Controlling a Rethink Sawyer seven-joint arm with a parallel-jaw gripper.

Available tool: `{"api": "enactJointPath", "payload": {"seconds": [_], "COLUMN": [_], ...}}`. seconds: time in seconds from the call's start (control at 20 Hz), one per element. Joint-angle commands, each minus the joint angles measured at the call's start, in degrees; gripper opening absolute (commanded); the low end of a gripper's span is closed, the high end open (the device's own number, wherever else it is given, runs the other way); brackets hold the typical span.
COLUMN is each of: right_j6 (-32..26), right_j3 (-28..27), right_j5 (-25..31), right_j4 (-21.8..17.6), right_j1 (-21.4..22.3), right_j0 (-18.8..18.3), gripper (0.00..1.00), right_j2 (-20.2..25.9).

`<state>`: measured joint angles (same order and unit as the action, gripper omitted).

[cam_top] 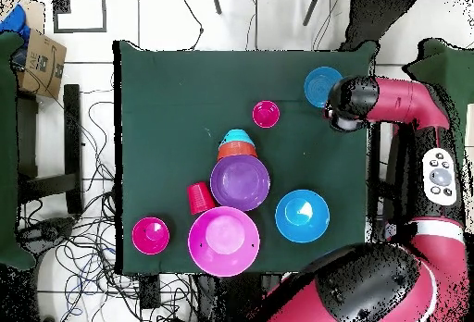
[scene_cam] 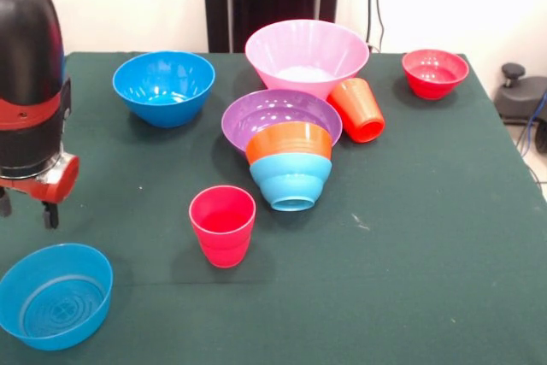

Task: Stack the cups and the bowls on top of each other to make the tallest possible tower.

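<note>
My gripper [scene_cam: 28, 211] hangs at the table's left side, open and holding nothing, just above and behind the small blue bowl [scene_cam: 55, 297]; from overhead the gripper [cam_top: 339, 119] is beside that bowl [cam_top: 322, 85]. A pinkish-red cup [scene_cam: 223, 224] stands upright mid-table. The tower is an orange bowl [scene_cam: 289, 141] nested in a light-blue bowl [scene_cam: 291, 179], tipped on its side against the purple bowl [scene_cam: 278, 113]. Behind stands the large pink bowl [scene_cam: 306, 55], with the orange-red cup [scene_cam: 359, 108] lying against it.
A deep blue bowl [scene_cam: 163, 87] stands at the back left and a small red bowl [scene_cam: 435, 72] at the back right. The green table [scene_cam: 427, 254] ends close to the small blue bowl. Cables and a cardboard box [cam_top: 42, 59] lie on the floor.
</note>
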<state>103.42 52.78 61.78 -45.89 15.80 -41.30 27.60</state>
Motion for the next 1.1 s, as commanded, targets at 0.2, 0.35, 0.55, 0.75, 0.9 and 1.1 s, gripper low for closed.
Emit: {"api": "enactJointPath", "payload": {"seconds": [0.2,0.35,0.55,0.75,0.9,1.1], "right_j6": [-13.71,-13.56,-13.72,-12.85,-13.15,-9.52], "right_j3": [2.46,2.76,2.31,3.28,2.99,3.87], "right_j5": [-2.81,-3.3,-2.98,-3.55,-3.65,-6.32], "right_j4": [3.8,4.2,4.48,4.73,4.94,5.76], "right_j1": [-1.43,-1.38,-1.47,-0.84,-1.24,-1.72], "right_j0": [-0.71,-0.74,-0.4,-0.17,-0.34,-0.97], "gripper": [1.0,1.0,1.0,1.0,1.0,1.0], "right_j2": [3.59,3.22,2.93,2.34,2.46,2.43]}}
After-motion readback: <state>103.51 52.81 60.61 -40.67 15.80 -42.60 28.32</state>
